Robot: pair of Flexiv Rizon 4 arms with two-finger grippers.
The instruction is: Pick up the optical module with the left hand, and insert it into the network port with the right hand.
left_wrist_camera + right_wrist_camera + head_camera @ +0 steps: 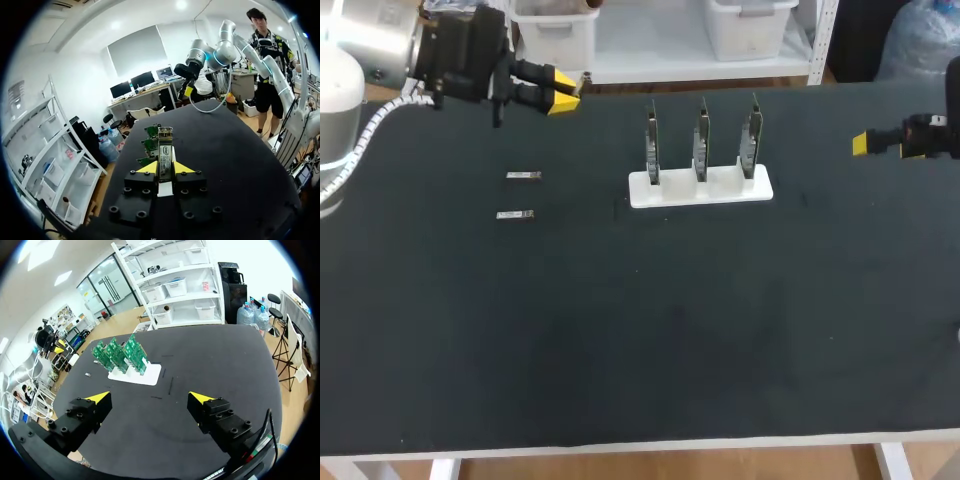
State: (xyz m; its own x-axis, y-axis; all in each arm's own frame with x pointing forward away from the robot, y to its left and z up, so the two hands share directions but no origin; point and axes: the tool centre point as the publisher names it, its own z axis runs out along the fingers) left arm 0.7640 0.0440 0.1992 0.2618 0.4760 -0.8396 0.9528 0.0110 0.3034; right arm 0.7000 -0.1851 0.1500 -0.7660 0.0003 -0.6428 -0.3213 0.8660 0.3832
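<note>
A black table (620, 330) carries a white stand (700, 188) holding three upright circuit boards (701, 140). Two spare modules (523, 176) lie flat well left of the stand. The left wrist view shows the optical module (165, 150), pinched between the left gripper's (165, 167) yellow tips, aimed at the stand. The left gripper hangs a little left of the stand. The right gripper (865, 143), right of the stand, has its fingers spread wide.
</note>
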